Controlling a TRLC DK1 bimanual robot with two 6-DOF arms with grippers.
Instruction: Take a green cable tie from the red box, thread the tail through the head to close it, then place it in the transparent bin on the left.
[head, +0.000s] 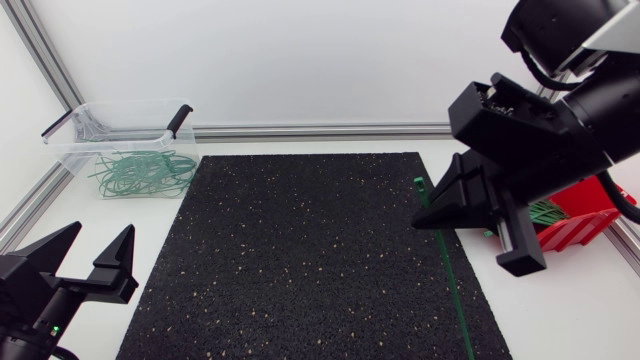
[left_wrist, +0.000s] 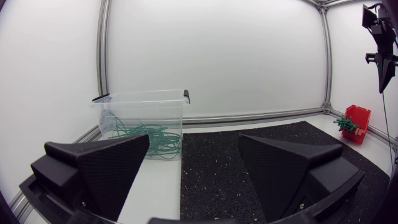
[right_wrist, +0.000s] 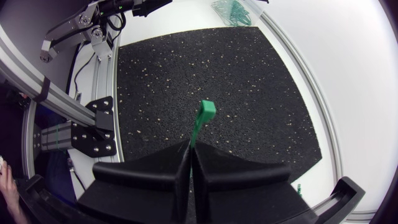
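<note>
1. The right gripper (right_wrist: 191, 149) is pinching a green cable tie (right_wrist: 204, 113), whose head is sticking out ahead of the fingertips.
2. The left gripper (left_wrist: 193, 140) is gaping wide.
3. The black mat (head: 300, 260) is lying under the right gripper, and the transparent bin (left_wrist: 143, 115) is standing ahead of the left gripper.

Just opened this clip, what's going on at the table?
The right gripper is shut on one green cable tie, holding it above the black mat near the red box. The tie is straight, not yet threaded. The left gripper sits open and holds nothing. The transparent bin already contains looped ties.
</note>
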